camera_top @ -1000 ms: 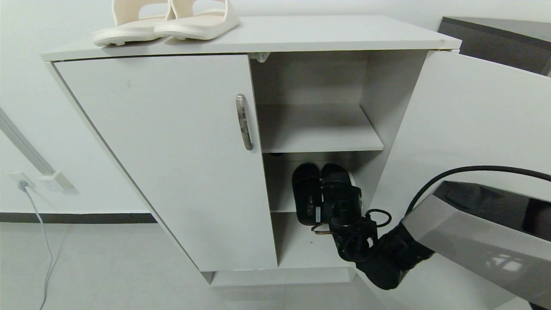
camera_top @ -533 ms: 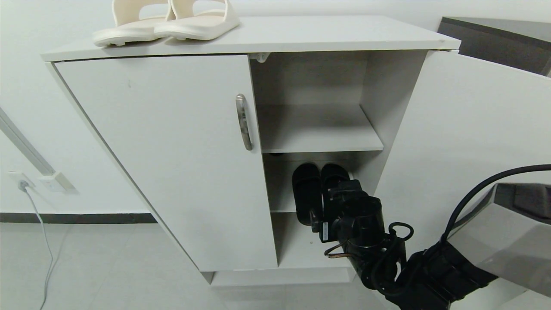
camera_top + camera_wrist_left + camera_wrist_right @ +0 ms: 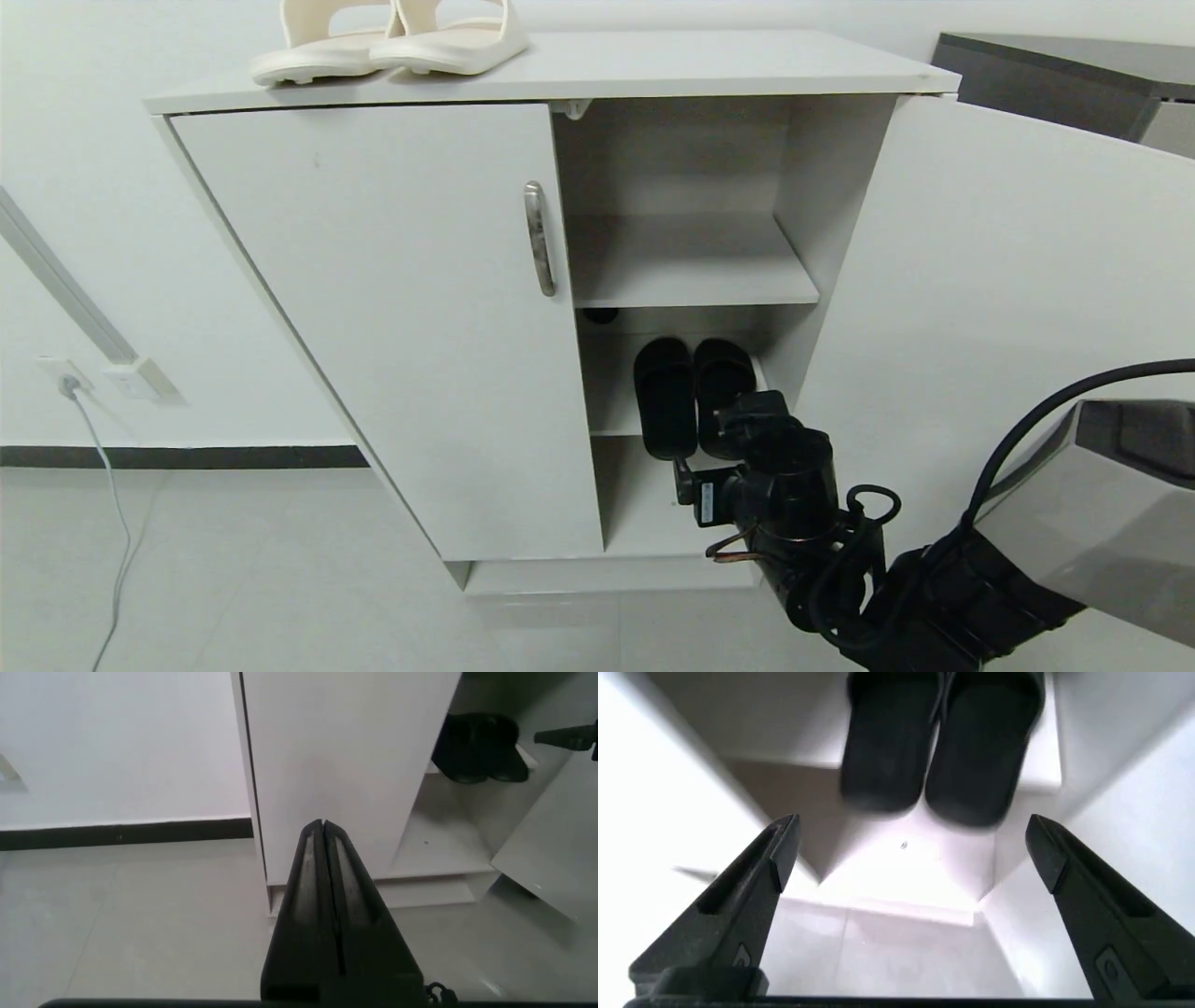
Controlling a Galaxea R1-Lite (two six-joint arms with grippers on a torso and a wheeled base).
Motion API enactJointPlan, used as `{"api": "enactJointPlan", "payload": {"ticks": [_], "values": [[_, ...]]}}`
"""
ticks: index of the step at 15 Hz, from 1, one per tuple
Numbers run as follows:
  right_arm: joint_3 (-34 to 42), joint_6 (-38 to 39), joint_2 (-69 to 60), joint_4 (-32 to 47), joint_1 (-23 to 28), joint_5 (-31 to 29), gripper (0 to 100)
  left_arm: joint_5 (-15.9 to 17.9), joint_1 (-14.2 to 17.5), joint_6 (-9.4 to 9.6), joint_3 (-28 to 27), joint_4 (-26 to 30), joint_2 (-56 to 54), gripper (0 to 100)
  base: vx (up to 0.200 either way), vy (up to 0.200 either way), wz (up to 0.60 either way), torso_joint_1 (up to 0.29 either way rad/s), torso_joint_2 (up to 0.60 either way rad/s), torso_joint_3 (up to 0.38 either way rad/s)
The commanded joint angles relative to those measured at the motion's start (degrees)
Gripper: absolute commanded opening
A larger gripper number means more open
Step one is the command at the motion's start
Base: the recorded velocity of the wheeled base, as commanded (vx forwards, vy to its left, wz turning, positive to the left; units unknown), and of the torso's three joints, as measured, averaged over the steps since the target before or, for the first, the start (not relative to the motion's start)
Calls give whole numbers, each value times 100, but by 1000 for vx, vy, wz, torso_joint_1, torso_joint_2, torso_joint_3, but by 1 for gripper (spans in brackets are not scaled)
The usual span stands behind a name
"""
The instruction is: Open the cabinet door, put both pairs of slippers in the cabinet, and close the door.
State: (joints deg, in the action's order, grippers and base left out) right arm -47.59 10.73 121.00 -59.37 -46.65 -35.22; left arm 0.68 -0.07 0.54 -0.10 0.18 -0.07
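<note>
1. Right gripper: fingers spread wide, gripping nothing, just in front of the black slippers.
2. The black slippers lie side by side on the cabinet's lower shelf.
3. Cream slippers sit on top of the cabinet.
4. Left gripper: fingers pressed together, empty.

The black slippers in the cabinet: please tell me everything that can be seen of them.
The black slippers are one pair, matte black, looking like soft rubber or foam. They lie flat, side by side and touching, on the lower shelf in the open right half of the cabinet. Their near ends hang a little over the shelf's front edge. The right tool is open just in front of them, not touching.
</note>
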Motion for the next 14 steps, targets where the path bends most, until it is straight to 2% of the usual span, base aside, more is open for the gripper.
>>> {"api": "enactJointPlan", "payload": {"ticks": [1, 2, 14], "values": [[75, -1, 46, -84, 25, -3, 100, 2, 7, 8, 1, -1, 7, 0, -200, 0, 0, 2, 7, 7], [83, -1, 46, -84, 51, -3, 100, 2, -1, 8, 1, -1, 7, 0, -200, 0, 0, 2, 2, 7], [136, 61, 196, -251, 95, -11, 100, 2, 7, 8, 1, -1, 7, 0, 0, 0, 0, 0, 0, 0]]}}
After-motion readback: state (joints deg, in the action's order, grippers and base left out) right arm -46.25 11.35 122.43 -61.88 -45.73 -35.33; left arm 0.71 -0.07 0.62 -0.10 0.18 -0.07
